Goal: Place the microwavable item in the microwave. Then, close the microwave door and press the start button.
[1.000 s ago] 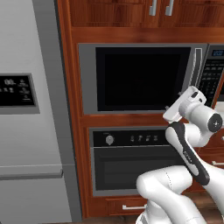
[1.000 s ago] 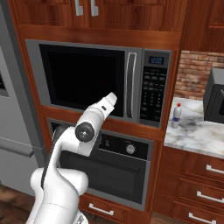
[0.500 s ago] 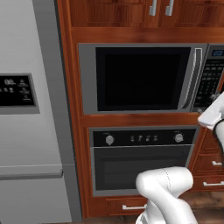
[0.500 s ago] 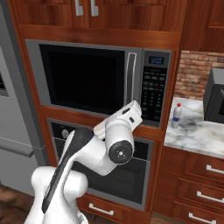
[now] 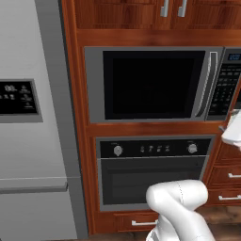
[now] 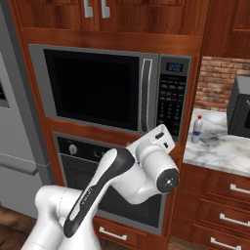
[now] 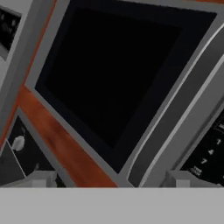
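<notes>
- Grey steel frames the microwave, built into wooden cabinets, with its door shut flat against the front and the large window dark.
- A long silver handle runs upright along the door's right edge, just beside the black keypad and the blue clock above it.
- The white arm rises in front of the oven below the microwave, its bent joints near the keypad's lower corner in the right base view.
- The hand camera looks at a slant across the door window, the handle and part of the keypad; one oven knob shows at lower left.
- The gripper shows as two pale finger stubs at the bottom of that view, set well apart with nothing between them, so it appears open.
- A slim pale bottle with a red cap stands on the marble counter to the right, near a dark toaster oven.
- A grey fridge stands left of the cabinets.
- The cup's whereabouts cannot be told from these views.
</notes>
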